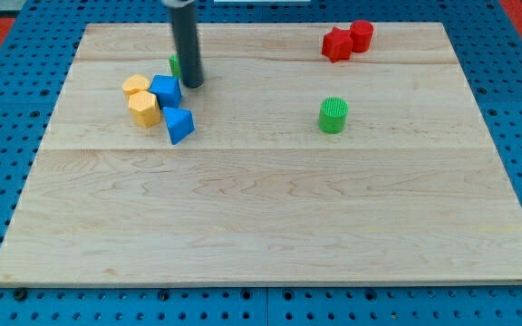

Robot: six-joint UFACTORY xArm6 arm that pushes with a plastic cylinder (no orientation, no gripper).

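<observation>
My tip (193,84) rests on the wooden board at the upper left, at the end of the dark rod. A small green block (175,64) peeks out just behind the rod on its left side, mostly hidden by it. Just below and left of the tip sits a blue cube-like block (166,91), close to it. A blue wedge-shaped block (179,124) lies below that. Two yellow blocks, one upper (135,86) and one hexagonal lower (143,109), press against the blue ones on their left.
A green cylinder (333,115) stands alone right of centre. A red star-like block (337,44) and a red cylinder (361,35) touch each other at the upper right. The wooden board (270,226) lies on a blue pegboard surface.
</observation>
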